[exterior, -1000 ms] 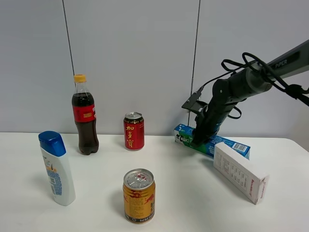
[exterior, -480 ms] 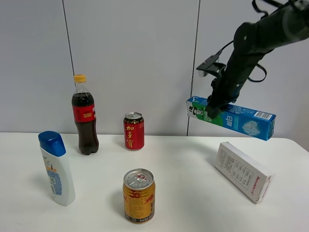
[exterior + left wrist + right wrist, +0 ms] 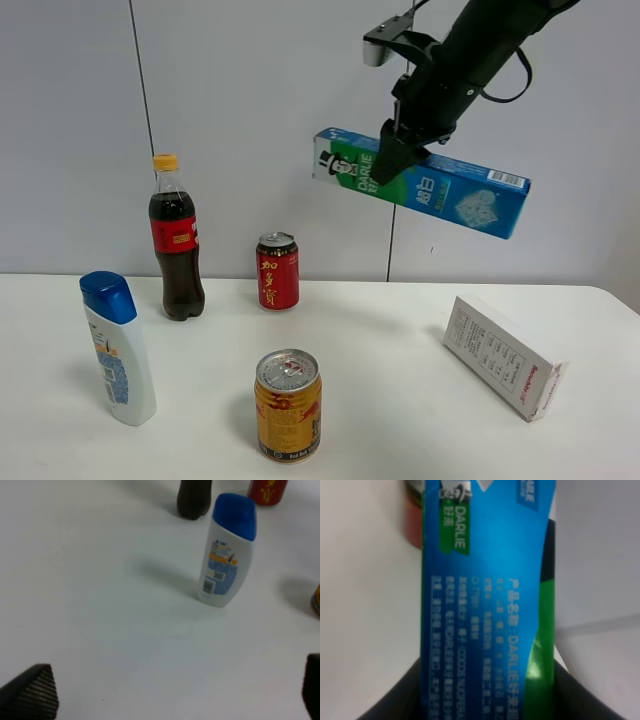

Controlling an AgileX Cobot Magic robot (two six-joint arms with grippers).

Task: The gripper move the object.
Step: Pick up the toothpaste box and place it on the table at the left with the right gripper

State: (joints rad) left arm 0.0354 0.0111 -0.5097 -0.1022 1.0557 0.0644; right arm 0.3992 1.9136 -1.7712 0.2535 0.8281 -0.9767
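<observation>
R gripper [image 3: 392,160] pinching toothpaste box [image 3: 450,195] near its face-print end. Box is in mid-air, tilted, well above and right of red can [image 3: 277,271], open air round all its edges. White table [image 3: 400,300], grey panel wall [image 3: 250,100] behind. Print reads DARLIE. White box [image 3: 503,356] lies right of red can, gold can [image 3: 288,404] in front of it. L gripper [image 3: 170,692] spread wide over table.

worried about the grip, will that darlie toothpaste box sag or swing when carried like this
Probably stiff: the Darlie toothpaste box looks straight though the right gripper holds it off-centre. Its long free end tilts down, so it might pivot.
</observation>
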